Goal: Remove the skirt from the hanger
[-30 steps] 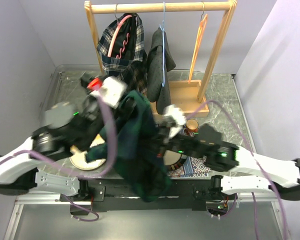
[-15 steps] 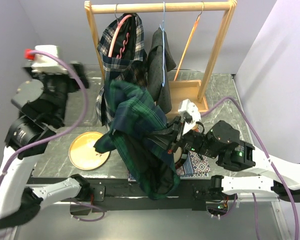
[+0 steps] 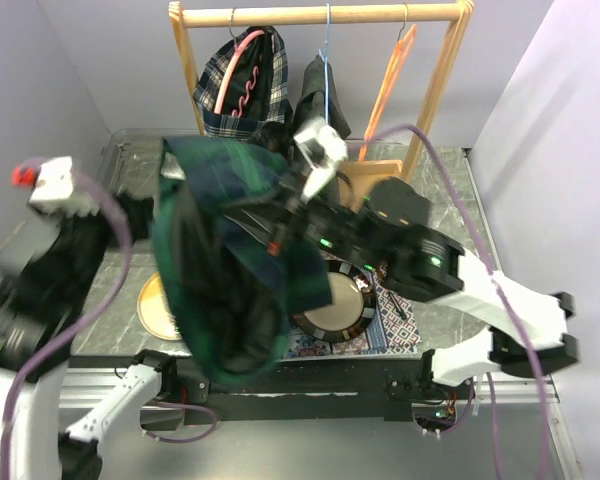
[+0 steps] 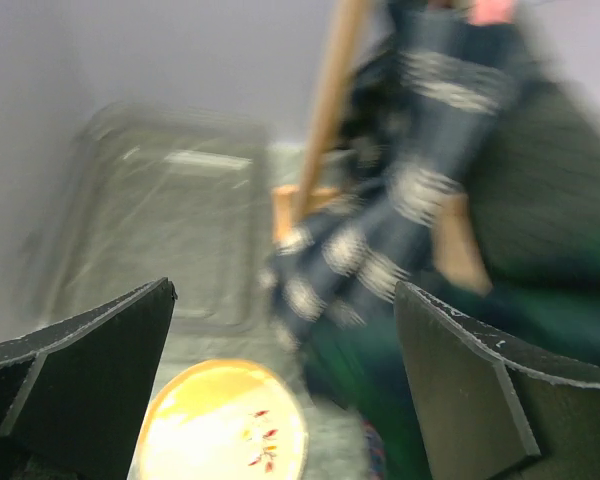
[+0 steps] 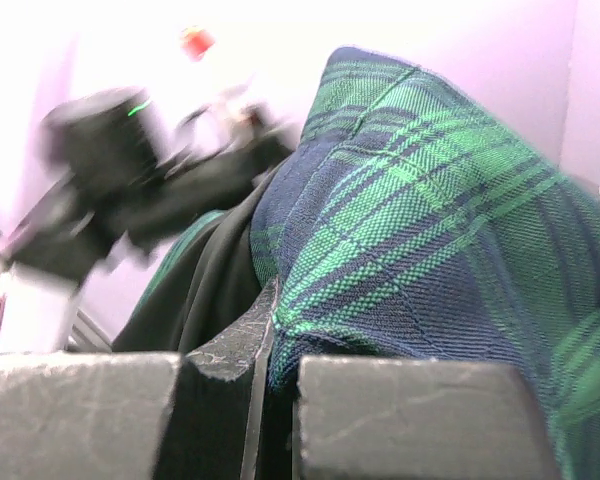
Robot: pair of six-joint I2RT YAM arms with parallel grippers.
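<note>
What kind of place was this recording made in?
Probably a lab test cell staged as a closet corner. A small wooden garment rack stands on a marbled table boxed in by plain walls, and a yellow plate lies on the table too.

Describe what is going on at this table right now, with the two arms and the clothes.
The right gripper is shut on the green plaid skirt and holds it up in the air in front of the wooden rack, the cloth hanging in loose folds. The left gripper is open and empty, off to the left, with the yellow plate below it. On the rack's rail hang a checked garment, a grey garment and a bare orange hanger.
</note>
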